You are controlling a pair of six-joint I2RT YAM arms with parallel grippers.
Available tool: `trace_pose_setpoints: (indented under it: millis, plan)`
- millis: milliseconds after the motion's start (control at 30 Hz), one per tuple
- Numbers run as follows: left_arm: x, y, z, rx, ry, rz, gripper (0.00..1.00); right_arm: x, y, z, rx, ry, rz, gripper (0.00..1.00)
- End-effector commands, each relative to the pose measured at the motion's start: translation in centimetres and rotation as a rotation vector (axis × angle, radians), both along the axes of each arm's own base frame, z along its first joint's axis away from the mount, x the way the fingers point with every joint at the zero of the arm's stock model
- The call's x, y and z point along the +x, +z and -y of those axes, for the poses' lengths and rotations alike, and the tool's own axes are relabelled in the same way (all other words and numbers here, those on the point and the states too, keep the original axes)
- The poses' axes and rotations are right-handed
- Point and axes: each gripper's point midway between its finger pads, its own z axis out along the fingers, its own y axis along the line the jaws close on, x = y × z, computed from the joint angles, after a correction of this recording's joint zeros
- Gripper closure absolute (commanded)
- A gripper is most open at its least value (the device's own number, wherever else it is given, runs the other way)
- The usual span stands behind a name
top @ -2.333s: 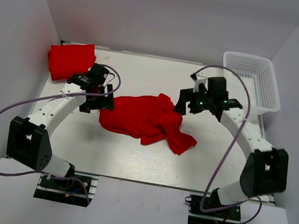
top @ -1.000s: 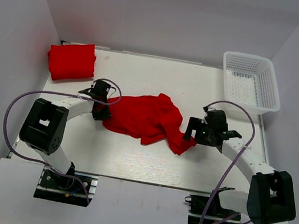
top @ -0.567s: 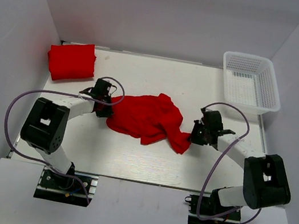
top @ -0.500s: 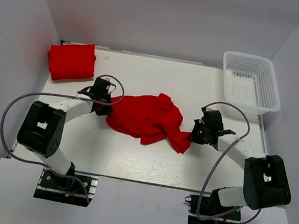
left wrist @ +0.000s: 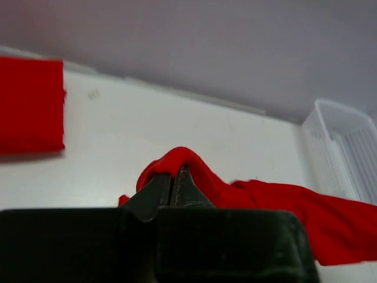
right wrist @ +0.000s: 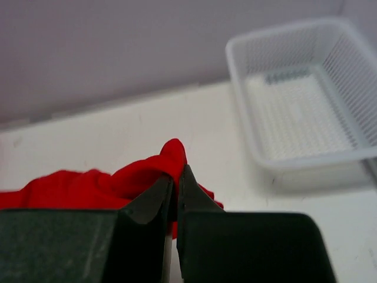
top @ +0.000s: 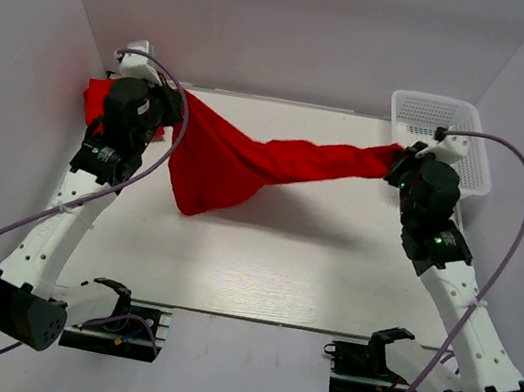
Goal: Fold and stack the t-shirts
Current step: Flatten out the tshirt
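White walls close in a pale, flat surface (top: 281,260). Above it a loose bright red cloth t-shirt (top: 238,156) hangs stretched between the two raised arms, and its shadow suggests it is clear of the surface. The left gripper (left wrist: 174,175) is pressed together on a bunched fold at the shirt's far-left end. The right gripper (right wrist: 177,172) pinches a similar bunch at the right end, close beside the white plastic lattice basket (top: 457,129). Toward the right the cloth is twisted into a rope, while most of the body sags in a pouch nearer the left. A second red t-shirt (left wrist: 29,103), folded into a flat rectangle, lies at the far left of the surface.

The step in hand looks like opening the shirt out before any fold. Lowering both ends together should let the sagging pouch land first. Drawing the ends apart would then ease out the twist. Each grip has only a bunch, not a hem or shoulder, so a fresh grasp at the corners will probably be needed. The right end should be kept out of the basket and the left end off the folded shirt.
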Motion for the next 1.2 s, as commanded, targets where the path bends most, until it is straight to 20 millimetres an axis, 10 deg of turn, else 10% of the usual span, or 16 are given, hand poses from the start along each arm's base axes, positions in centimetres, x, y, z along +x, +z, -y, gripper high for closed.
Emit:
trace_pose_setpoints:
  millis: [0, 233, 633, 800, 933, 1167]
  plan:
    - [-1.2, 6.3, -2.8, 0.037, 0.111, 0.137, 1.00, -0.7, 7.5, 5.2, -0.045, -0.247, 0.182, 1.00]
    - [-5.8, 16.4, -4.8, 0.064, 0.142, 0.381, 1.00, -5.1, 17.9, 9.6, -0.059, -0.423, 0.427, 1.00]
    - [-12.8, 24.3, -2.5, 0.094, -0.087, 0.563, 1.00, -14.6, 26.6, 13.3, -0.058, -0.469, 0.612, 1.00]
    - [-9.0, 20.8, -1.4, 0.072, -0.095, 0.414, 1.00, -12.8, 23.0, 13.1, -0.093, -0.480, 0.471, 1.00]
    - [-4.4, 13.7, -0.3, 0.042, -0.084, 0.216, 1.00, -9.0, 16.8, 11.1, -0.040, -0.440, 0.319, 1.00]
    - [2.3, -5.7, 0.9, 0.067, -0.031, -0.197, 1.00, -0.8, -3.8, 3.9, -0.073, -0.194, -0.174, 1.00]
